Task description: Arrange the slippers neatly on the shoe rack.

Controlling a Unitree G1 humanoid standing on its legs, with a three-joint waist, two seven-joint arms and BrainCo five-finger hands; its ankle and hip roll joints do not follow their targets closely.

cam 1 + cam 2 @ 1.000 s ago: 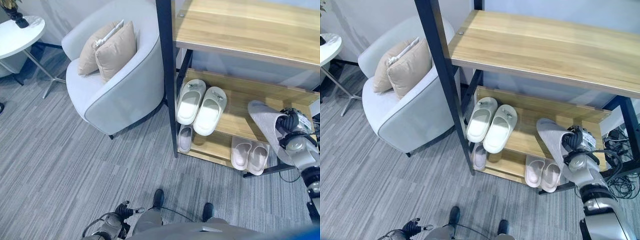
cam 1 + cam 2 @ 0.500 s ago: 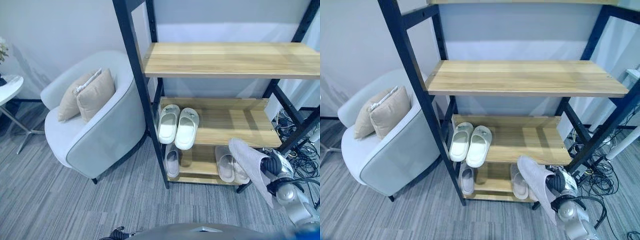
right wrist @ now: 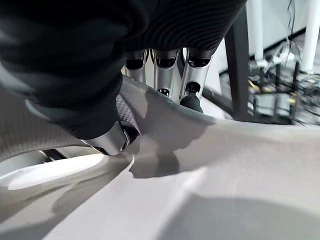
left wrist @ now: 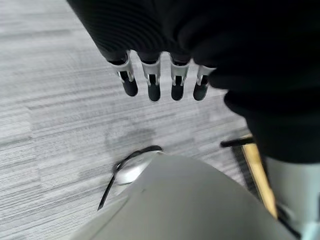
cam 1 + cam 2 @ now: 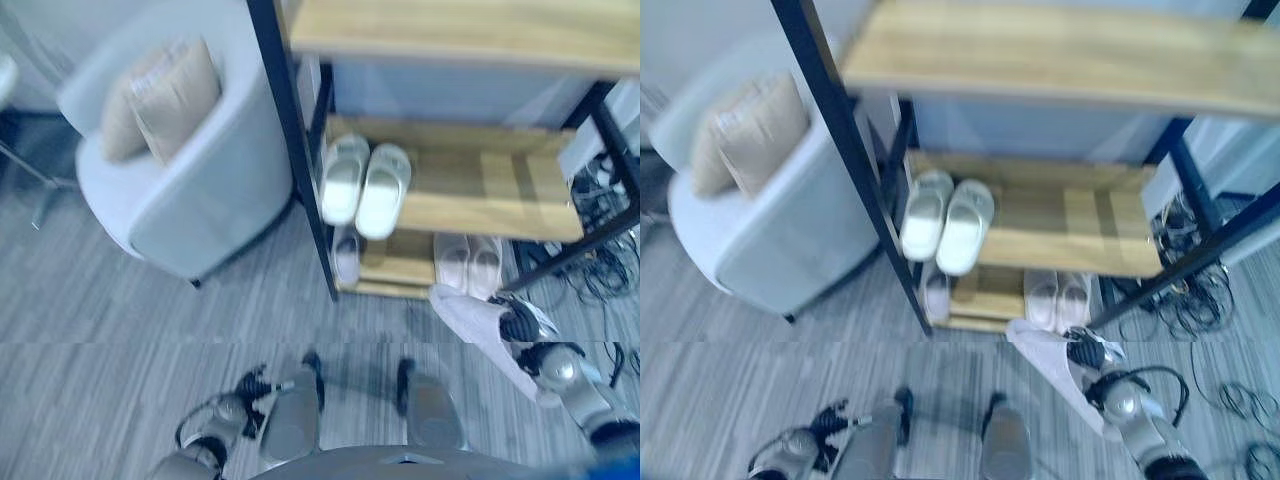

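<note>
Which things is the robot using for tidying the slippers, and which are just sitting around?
Part of the job:
grey slipper pinched in the right hand
shoe rack
white slippers on the middle shelf
pale slippers on the bottom shelf

Just sitting around:
armchair
cushions
left hand, low and holding nothing

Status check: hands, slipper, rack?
Right hand gripping grey slipper, off the rack. Left hand empty, fingers straight, low by floor. Shoe rack: white pair middle shelf, right side free.

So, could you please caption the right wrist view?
Right hand pinching a grey slipper between thumb and fingers.
</note>
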